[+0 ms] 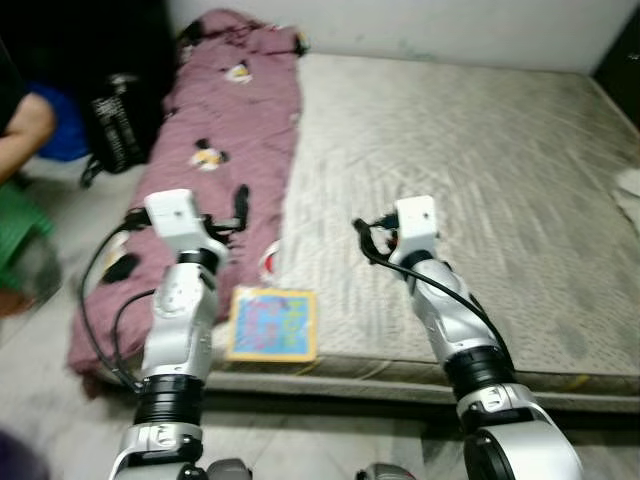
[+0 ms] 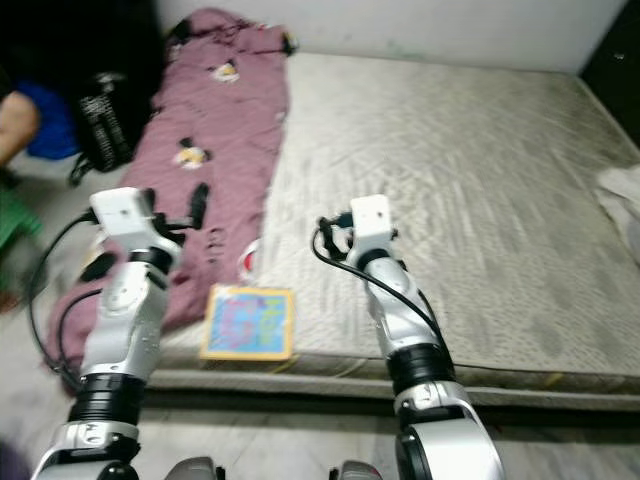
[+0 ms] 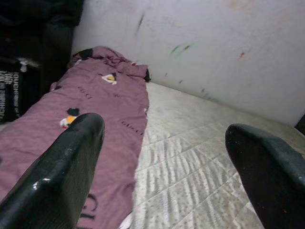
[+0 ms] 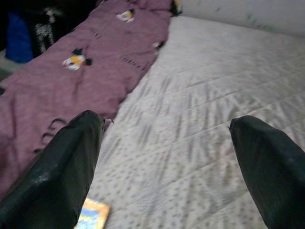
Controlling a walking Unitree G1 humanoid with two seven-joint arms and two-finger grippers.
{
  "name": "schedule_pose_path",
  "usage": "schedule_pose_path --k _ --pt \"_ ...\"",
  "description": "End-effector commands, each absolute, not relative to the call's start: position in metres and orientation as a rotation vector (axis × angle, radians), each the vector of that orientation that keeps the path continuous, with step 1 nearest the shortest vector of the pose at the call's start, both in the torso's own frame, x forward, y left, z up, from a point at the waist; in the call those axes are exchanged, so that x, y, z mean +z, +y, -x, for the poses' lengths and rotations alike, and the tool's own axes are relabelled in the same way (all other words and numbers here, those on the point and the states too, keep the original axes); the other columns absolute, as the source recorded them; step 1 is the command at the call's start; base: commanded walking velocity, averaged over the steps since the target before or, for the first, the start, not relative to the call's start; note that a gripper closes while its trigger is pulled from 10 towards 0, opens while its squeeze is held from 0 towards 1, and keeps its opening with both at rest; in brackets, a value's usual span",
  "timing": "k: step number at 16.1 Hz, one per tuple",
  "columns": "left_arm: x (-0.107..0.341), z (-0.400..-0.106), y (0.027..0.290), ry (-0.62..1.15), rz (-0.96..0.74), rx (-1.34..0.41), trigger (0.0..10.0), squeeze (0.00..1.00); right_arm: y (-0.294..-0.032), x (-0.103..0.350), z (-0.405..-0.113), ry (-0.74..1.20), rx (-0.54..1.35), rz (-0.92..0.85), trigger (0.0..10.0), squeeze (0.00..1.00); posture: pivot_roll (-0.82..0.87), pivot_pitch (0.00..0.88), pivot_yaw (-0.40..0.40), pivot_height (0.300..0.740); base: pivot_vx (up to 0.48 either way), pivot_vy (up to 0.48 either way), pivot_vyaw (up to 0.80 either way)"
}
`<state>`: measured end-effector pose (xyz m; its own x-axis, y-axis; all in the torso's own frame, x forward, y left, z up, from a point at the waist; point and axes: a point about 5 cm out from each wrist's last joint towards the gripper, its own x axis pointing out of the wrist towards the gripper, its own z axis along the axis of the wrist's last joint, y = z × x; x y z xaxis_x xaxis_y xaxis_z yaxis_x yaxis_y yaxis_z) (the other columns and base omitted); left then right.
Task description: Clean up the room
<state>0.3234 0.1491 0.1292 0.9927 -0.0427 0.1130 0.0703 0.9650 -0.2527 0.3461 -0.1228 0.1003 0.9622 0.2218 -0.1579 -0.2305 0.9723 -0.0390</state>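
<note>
A grey bare mattress [image 1: 460,150] lies low on the floor. A crumpled purple blanket [image 1: 225,120] with cartoon prints runs along its left side. A colourful square book [image 1: 272,324] rests at the mattress's front edge, between my two arms. My left gripper [image 3: 164,129] is held over the blanket's near end, open, with nothing between its fingers. My right gripper [image 4: 164,121] hovers over the grey mattress just right of the blanket, also open and empty.
A black bag with white lettering [image 1: 120,125] stands on the floor left of the bed, beside something blue [image 1: 60,125]. A person's arm [image 1: 25,125] and a green object [image 1: 15,235] are at the far left. White cloth [image 1: 630,185] lies at the right edge.
</note>
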Motion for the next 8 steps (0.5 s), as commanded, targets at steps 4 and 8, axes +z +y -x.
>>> schedule_pose_path --k 4,8 --pt "0.1301 -0.3248 0.1416 -0.094 0.263 -0.076 10.0 0.00 -0.1315 0.0985 -0.3464 0.170 0.207 0.050 10.0 0.00 -0.01 0.000 -0.035 0.740 0.000 0.000 0.00" --pt "0.1320 -0.3240 0.1401 -0.109 0.256 -0.095 10.0 0.00 -0.1327 0.0976 -0.3471 0.181 0.201 0.045 10.0 0.00 -0.01 0.000 -0.035 0.740 0.068 0.000 -0.58"
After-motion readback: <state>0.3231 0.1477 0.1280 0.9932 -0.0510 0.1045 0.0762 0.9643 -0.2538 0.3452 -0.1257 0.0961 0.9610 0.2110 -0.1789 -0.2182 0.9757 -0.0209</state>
